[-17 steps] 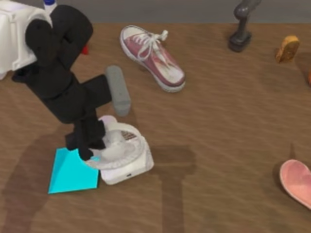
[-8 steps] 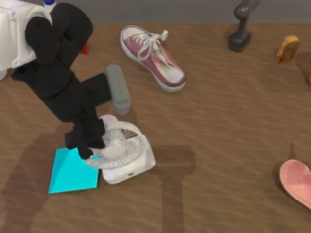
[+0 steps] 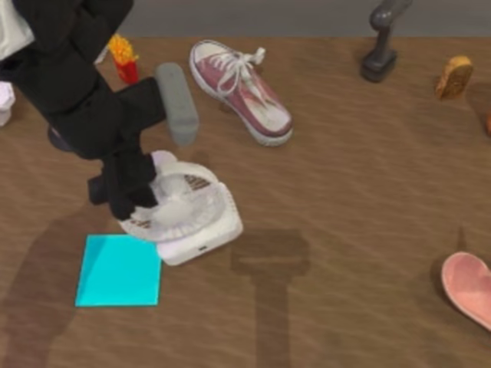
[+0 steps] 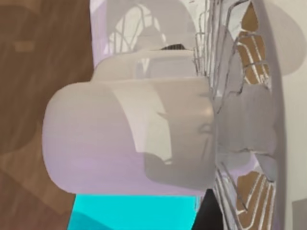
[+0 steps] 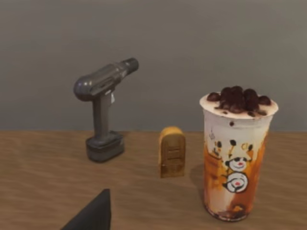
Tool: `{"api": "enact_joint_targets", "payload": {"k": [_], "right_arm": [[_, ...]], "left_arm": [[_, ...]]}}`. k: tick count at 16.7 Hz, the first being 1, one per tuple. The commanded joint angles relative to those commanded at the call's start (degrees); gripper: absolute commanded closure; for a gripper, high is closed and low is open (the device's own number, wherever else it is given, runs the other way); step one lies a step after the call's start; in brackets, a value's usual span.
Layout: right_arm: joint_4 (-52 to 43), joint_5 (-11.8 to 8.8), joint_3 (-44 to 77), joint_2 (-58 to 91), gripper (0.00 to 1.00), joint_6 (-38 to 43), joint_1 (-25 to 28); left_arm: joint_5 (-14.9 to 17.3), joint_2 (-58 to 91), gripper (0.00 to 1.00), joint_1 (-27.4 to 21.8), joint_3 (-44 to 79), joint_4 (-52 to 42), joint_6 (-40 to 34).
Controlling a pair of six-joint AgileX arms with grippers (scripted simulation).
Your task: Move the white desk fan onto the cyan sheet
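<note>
Left gripper (image 3: pixel 136 205) is clamped on the white desk fan (image 3: pixel 188 218), which sits just right of and beyond the cyan sheet (image 3: pixel 119 270), not on it. A pink sneaker (image 3: pixel 242 90) and fries box (image 3: pixel 124 60) sit farther back. Right arm's out of sight.

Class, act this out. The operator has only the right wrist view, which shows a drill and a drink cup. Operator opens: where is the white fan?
Observer: In the top view, the white desk fan sits left of centre, with the left pincer on its cage.
Operator: Is it on the sheet?
Observer: Not yet. The cyan sheet lies bare beside the fan's base.
Operator: Anything nearby?
Observer: A red sneaker lies beyond the fan, apart from it.
</note>
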Motion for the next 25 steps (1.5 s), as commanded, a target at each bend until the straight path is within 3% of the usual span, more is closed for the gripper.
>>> {"api": "enact_joint_targets", "payload": {"k": [4, 6, 13, 15, 20, 25], "right_arm": [[0.0, 0.0, 0.0, 0.0, 0.0, 0.0, 0.0], [0.0, 0.0, 0.0, 0.0, 0.0, 0.0, 0.0], [0.0, 0.0, 0.0, 0.0, 0.0, 0.0, 0.0], [0.0, 0.0, 0.0, 0.0, 0.0, 0.0, 0.0], [0.0, 0.0, 0.0, 0.0, 0.0, 0.0, 0.0], [0.0, 0.0, 0.0, 0.0, 0.0, 0.0, 0.0]], "left_arm": [[-0.2, 0.2, 1.0, -0.3, -0.1, 0.1, 0.3], [-1.9, 0.2, 1.0, -0.2, 0.0, -1.2, 2.2], [-14.9, -0.7, 1.0, 1.1, 0.7, -9.7, 16.0], [-16.9, -1.0, 1.0, 1.2, 0.8, -10.9, 18.1], [-17.0, -0.8, 1.0, 1.0, 0.5, -10.6, 18.3], [-17.0, -0.3, 1.0, 1.4, -4.9, -4.6, 18.4]]}}
